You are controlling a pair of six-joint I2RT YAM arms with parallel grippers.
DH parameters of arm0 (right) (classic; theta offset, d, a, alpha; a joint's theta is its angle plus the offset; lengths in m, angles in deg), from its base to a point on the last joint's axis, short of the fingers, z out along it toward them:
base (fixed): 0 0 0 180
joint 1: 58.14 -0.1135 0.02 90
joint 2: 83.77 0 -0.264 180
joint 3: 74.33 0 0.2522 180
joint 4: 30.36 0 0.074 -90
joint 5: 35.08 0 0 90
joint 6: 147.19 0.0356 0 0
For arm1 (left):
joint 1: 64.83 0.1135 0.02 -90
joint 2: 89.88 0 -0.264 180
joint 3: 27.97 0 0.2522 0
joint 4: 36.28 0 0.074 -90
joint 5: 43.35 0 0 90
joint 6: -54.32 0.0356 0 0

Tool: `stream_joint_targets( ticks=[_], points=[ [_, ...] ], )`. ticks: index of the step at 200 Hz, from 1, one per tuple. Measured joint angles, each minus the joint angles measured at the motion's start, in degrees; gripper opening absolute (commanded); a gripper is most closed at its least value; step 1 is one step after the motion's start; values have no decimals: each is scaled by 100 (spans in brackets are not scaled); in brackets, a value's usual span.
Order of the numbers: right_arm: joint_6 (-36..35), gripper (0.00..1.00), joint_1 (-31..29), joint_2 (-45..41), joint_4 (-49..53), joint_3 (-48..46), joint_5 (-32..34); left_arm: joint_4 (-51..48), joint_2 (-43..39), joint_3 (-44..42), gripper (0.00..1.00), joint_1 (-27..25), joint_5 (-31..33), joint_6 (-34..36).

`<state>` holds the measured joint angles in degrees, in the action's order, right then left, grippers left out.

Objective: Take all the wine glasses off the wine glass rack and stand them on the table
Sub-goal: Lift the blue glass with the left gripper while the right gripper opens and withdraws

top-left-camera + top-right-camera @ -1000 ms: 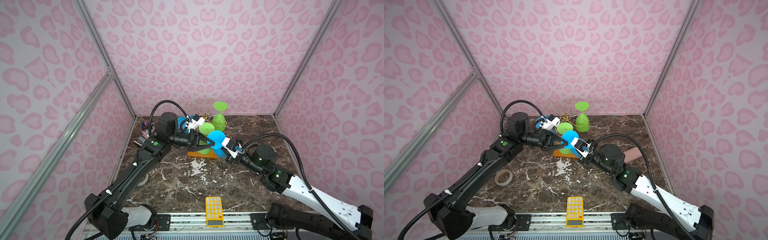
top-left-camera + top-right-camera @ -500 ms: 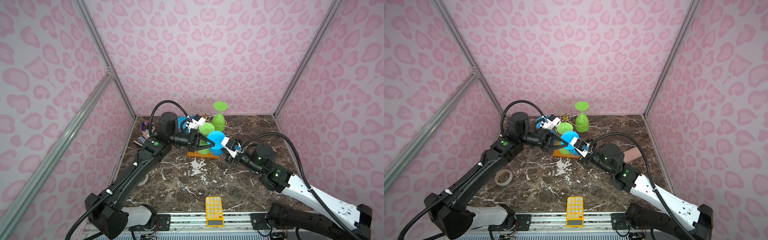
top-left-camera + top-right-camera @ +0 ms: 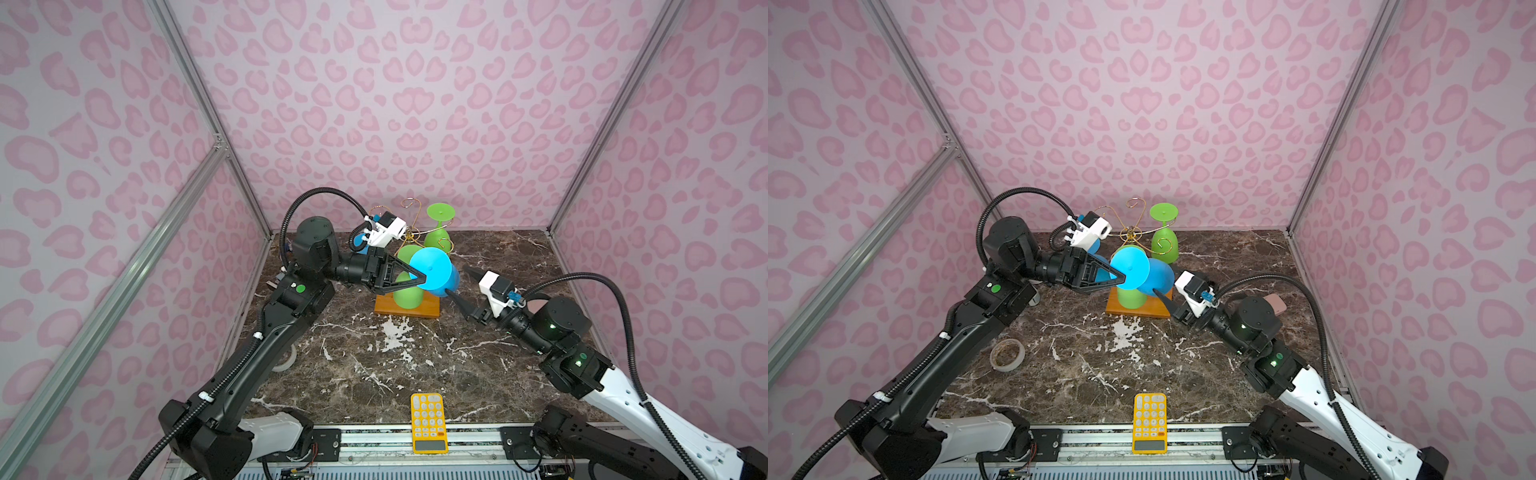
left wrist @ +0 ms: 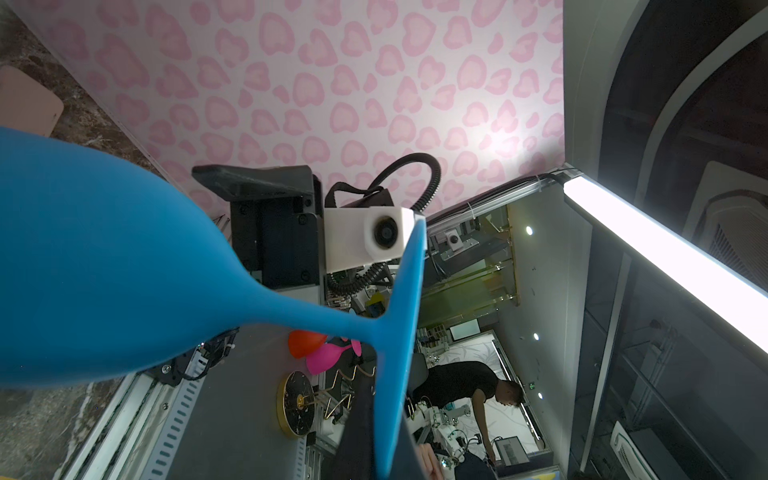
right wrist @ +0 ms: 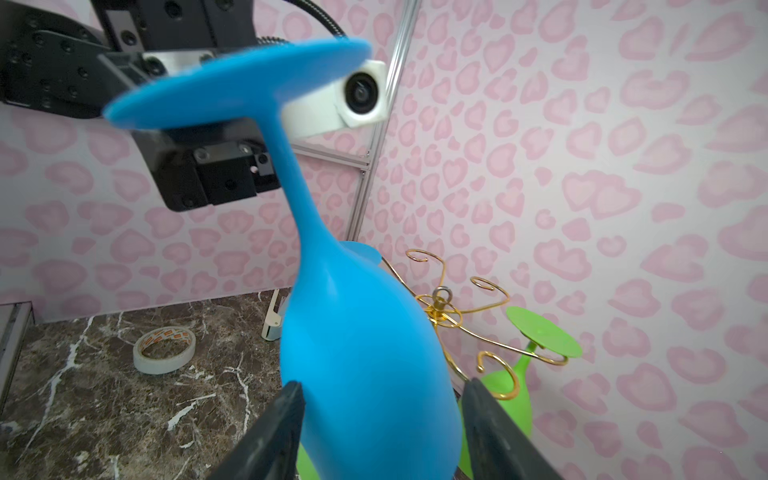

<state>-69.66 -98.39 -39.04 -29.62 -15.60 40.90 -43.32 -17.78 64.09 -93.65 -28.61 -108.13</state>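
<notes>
**Top views.** In both top views the left tool (image 3: pixel 422 277) is clamped on the foot rim of the blue wine glass (image 3: pixel 436 270). It holds the glass sideways in the air over the wooden base of the wine glass rack (image 3: pixel 415 311), in front of the gold scrolls. The right tool (image 3: pixel 465 286) stands spread just beside the bowl, gripping nothing. Two green glasses (image 3: pixel 438 237) sit foot-up at the rack, which stands near the back wall. The front half of the tabletop (image 3: pixel 374 374) is bare marble but for a yellow calculator (image 3: pixel 429 419) at the front edge and a tape roll at the left. In a top view the tape roll (image 3: pixel 1007 354) shows whole beside the left arm, near the left wall.

**Left wrist view.** This view gives what the top views cannot. The foot is seen edge-on, pinched between the dark fingers (image 4: pixel 359 428), and the stem and bowl run away toward the left edge of the picture.

**Right wrist view.** The two fingers (image 5: pixel 270 436) flank the bowl, with a gap showing on one side. The foot hangs clear of the rack's scrolls (image 5: pixel 444 307). Whether a wire arm behind the bowl touches it cannot be told.

**Against the earlier frames.** A second earlier the right tool was shut close against the bowl. Now it is spread and has drawn back toward the right wall. The glass hangs a little higher and more tilted.
</notes>
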Motion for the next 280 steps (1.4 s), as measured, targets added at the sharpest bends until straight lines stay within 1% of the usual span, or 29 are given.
stream_joint_targets(
  ticks=[28, 45, 57, 72, 95, 119, 161, 181, 212, 248, 280],
  points=[
    [1023, 62, 946, -448, -612, -411, -737, 372, -39, 289, 4, 101, -221, -109],
    [1703, 61, 1394, -514, -1084, -570, -1244, 551, -39, 498, 4, 138, -431, -131],
    [2236, 60, 1665, -452, -1532, -651, -1650, 546, -39, 686, 4, 138, -575, -24],
    [2900, 57, 1878, -232, -2146, -695, -2017, 264, -44, 1036, 4, 138, -780, 389],
    [3768, 55, 1974, 144, -2938, -693, -2636, -411, -96, 1534, 4, 122, -1102, 1191],
    [4352, 53, 2002, 367, -3622, -667, -3097, -1088, -197, 1808, 4, 81, -1283, 2002],
    [4933, 47, 2011, 811, -4350, -363, -3786, -1705, -31, 1939, 4, 35, -1384, 2806],
    [5038, 47, 2015, 977, -4566, -256, -4037, -2006, 118, 2004, 4, 37, -1355, 3112],
    [4996, 46, 2055, 1117, -4551, -168, -4291, -2306, 251, 2260, 4, 57, -1419, 3615],
    [4933, 45, 2249, 1421, -4651, -83, -4513, -2472, 398, 2273, 4, 70, -1377, 3864],
    [5366, 45, 2428, 1847, -5235, 11, -4848, -2481, 452, 2273, 4, 103, -1416, 3969]
  ],
)
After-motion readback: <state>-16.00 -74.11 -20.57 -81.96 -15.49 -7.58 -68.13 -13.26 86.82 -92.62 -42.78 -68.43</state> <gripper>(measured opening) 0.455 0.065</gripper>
